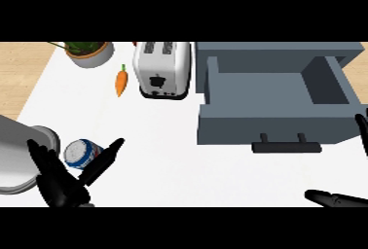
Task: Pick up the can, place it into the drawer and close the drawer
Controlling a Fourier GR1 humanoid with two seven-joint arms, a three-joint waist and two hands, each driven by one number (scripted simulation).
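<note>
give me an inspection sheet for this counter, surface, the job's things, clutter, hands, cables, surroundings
Surface: white counter, wooden floor showing along its left and upper right edges.
Job's things: can upright at lower left, blue and white; grey drawer pulled open, nothing seen inside, dark handle facing the robot.
Clutter: white toaster; carrot lying left of it; potted plant at top left; grey rounded object at the left edge, kind unclear.
Hands: left hand open, fingers spread either side of the can, not closed on it; right hand at the lower right edge, open.
Cables: nothing seen.
Surroundings: wooden floor beyond the counter.
</note>
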